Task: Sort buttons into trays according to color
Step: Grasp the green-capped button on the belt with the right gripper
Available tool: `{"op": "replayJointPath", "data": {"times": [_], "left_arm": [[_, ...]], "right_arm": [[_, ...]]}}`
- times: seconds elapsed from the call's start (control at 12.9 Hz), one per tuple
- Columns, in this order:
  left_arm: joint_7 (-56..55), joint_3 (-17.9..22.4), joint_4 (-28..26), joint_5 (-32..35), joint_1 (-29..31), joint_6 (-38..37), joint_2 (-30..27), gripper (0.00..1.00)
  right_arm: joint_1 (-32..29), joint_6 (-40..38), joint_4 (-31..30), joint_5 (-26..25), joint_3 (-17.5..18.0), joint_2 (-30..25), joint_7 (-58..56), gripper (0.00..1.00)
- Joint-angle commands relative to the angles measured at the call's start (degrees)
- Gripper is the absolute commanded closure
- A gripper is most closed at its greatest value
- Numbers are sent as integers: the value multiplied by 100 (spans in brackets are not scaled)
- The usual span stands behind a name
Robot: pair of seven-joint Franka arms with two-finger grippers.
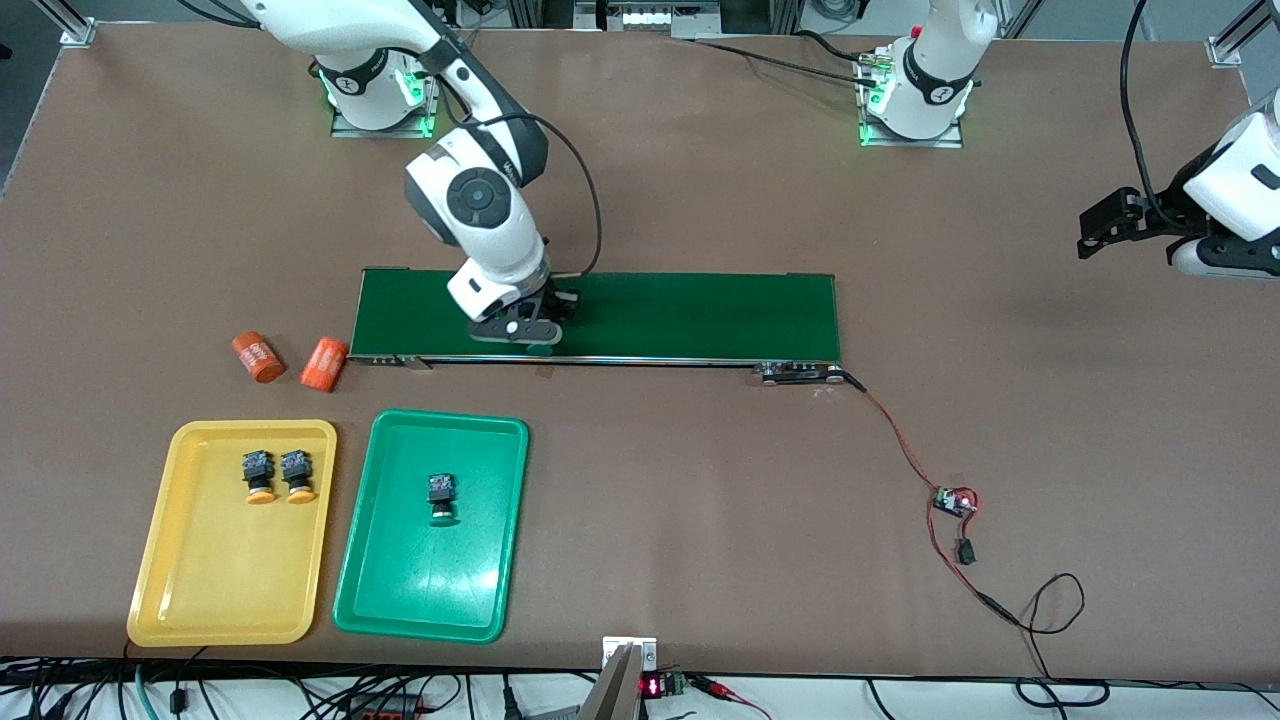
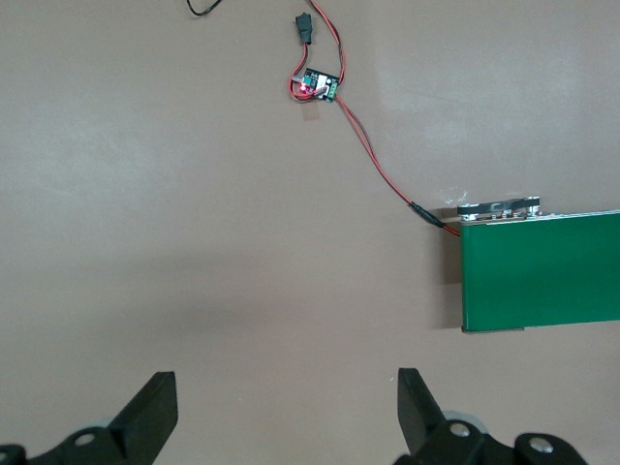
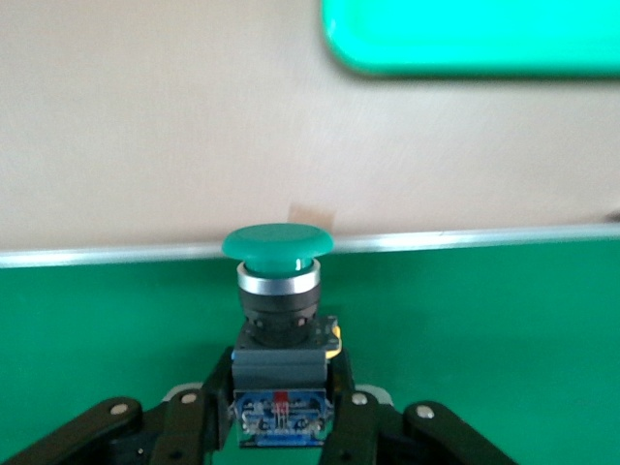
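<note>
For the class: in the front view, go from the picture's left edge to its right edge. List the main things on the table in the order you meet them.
yellow tray → orange cylinders → green tray → right gripper shut on green button over the green belt → small circuit board → left gripper

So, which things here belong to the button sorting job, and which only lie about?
Job: green-capped button in right tool; green-capped button in tray; two yellow-capped buttons; yellow plastic tray; green plastic tray.
Lying about: two orange cylinders; small wired circuit board.
</note>
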Motion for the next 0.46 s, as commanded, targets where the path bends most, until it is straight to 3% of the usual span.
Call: {"op": "replayJointPath", "data": {"times": [0.0, 0.15, 0.39], "left_arm": [[110, -6, 174, 119, -24, -136, 66, 0], [110, -6, 174, 119, -24, -136, 66, 0], [110, 3, 174, 119, -24, -136, 66, 0]], "right_arm": [[-47, -521, 797, -27, -196, 5, -500, 97], [-135, -486, 1079, -18, -512, 119, -1105, 96], [-144, -442, 1990, -18, -926, 819, -1626, 95]]}}
